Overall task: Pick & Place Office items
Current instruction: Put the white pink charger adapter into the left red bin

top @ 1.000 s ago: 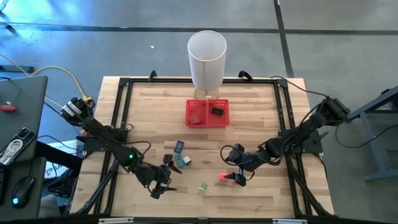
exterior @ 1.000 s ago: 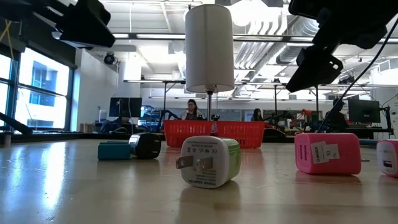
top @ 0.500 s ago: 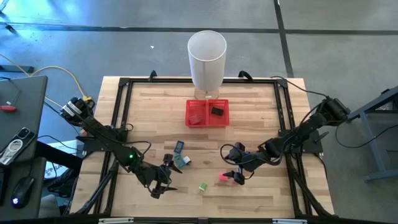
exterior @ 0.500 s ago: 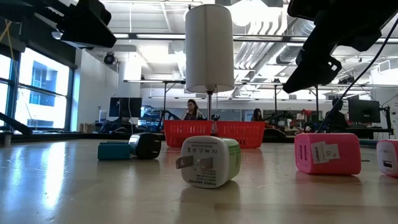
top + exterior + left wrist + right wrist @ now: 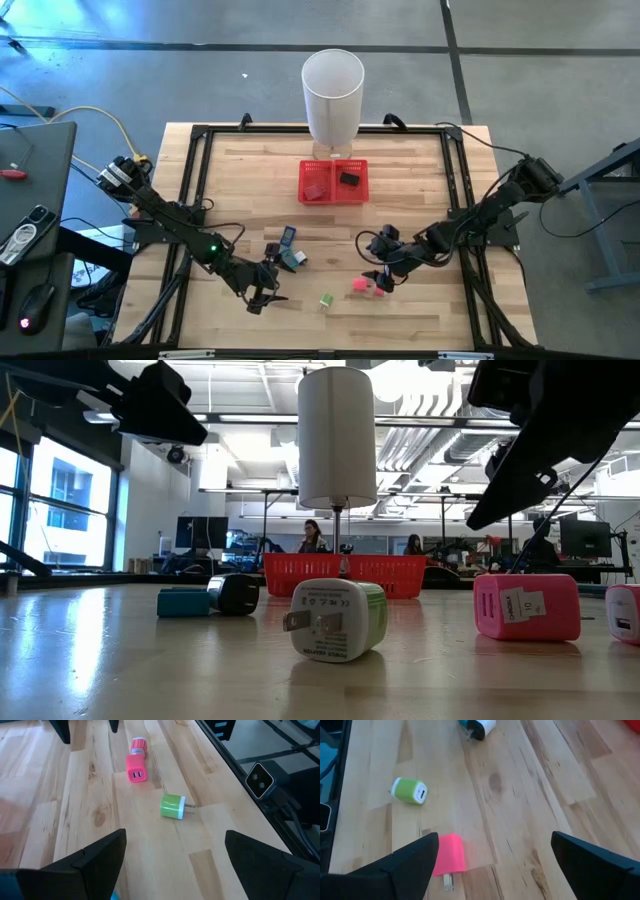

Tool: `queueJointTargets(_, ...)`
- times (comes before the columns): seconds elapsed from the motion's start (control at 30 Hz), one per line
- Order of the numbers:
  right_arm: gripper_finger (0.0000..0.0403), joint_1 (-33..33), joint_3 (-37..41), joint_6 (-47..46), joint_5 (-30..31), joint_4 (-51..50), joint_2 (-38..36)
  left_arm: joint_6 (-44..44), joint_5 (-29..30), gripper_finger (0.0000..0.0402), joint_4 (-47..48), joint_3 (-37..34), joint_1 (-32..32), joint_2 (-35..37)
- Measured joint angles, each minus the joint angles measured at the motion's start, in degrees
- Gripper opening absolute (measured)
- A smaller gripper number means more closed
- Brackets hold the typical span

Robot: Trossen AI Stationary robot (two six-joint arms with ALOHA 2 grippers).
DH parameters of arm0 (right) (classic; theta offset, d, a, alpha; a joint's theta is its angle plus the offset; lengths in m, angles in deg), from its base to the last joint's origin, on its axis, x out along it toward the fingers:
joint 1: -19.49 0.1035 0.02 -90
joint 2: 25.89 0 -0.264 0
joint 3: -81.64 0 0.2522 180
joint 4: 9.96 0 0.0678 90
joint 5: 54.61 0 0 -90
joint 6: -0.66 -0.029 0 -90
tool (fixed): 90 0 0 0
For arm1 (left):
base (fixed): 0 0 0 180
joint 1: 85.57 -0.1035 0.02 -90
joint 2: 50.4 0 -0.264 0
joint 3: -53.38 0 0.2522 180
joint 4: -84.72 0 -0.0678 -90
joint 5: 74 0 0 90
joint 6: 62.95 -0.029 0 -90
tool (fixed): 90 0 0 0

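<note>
The right gripper (image 5: 381,279) hovers spread, empty, at two o'clock from the pink charger (image 5: 359,285). The left gripper (image 5: 262,290), also spread and empty, sits at nine o'clock from the green charger (image 5: 326,299).

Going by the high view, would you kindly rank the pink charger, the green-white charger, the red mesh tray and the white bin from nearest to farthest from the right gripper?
From the right gripper:
1. Pink charger, just beside it toward the table's middle.
2. Green-white charger, farther toward the left arm, near the front edge.
3. Red mesh tray, mid-table toward the back.
4. White bin, behind the tray at the back edge.
</note>
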Motion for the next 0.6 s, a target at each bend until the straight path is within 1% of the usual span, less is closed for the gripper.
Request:
queueJointTargets(0.3, 0.0375, 1.44, 0.00, -1.25, -0.12, 0.17, 0.00, -4.57, 0.02, 0.0332, 0.00, 0.00, 0.00, 0.00)
queueJointTargets(0.6, 0.0375, 5.03, 0.00, -3.22, -0.14, 0.03, 0.00, -4.84, 0.02, 0.0332, 0.00, 0.00, 0.00, 0.00)
